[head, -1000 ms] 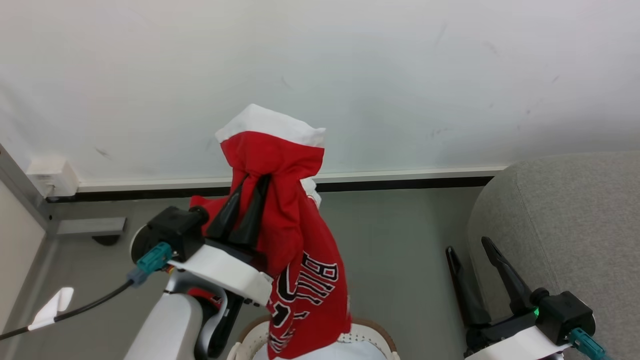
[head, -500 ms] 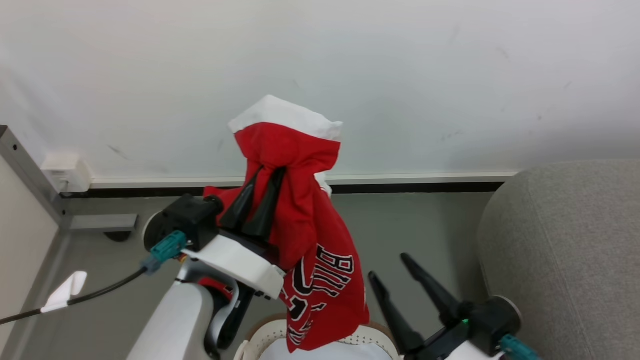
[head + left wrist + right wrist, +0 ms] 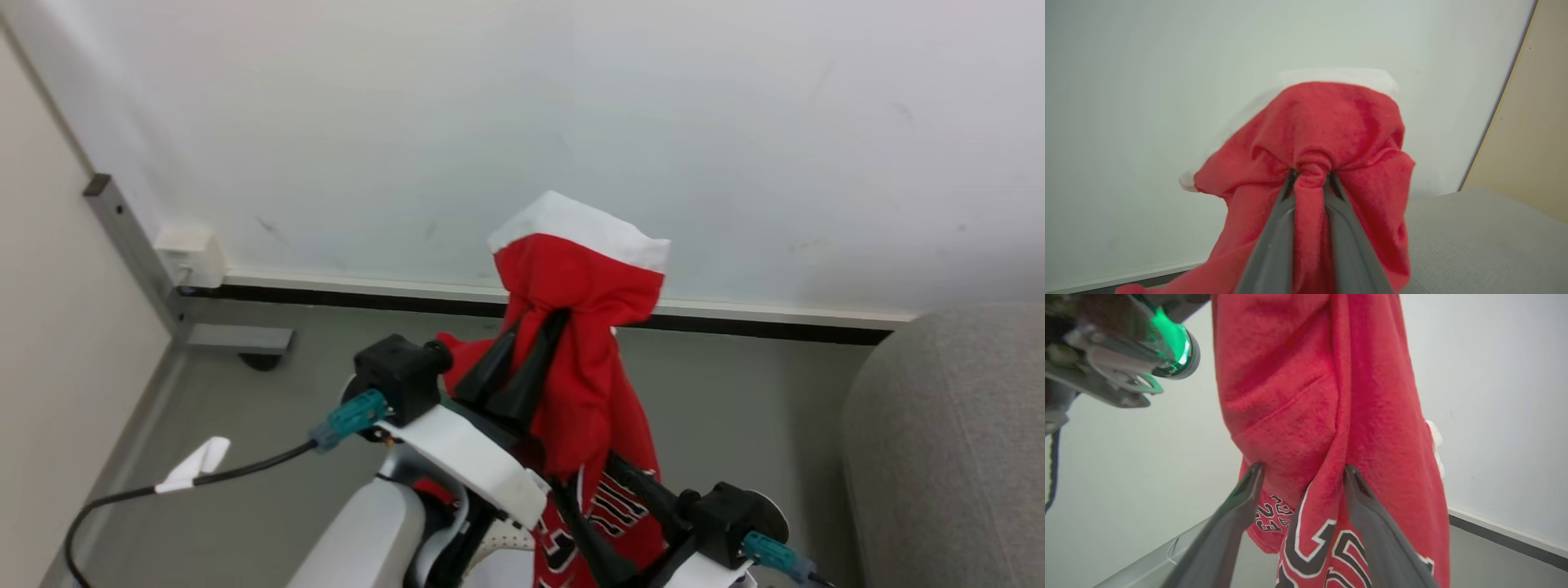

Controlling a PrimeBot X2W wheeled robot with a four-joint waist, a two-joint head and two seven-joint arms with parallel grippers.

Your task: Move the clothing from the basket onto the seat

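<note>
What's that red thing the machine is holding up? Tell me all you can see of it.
A red sports jersey of soft, fuzzy-looking cloth, with a white trim band at its top and black, white-outlined lettering lower down. It hangs bunched in the air before a white wall, pinched near its top by the left gripper. The open right gripper straddles a lower fold.

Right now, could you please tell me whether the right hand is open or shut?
Open: in the right wrist view the right hand has its fingers well apart, a fold of jersey hanging between them.
</note>
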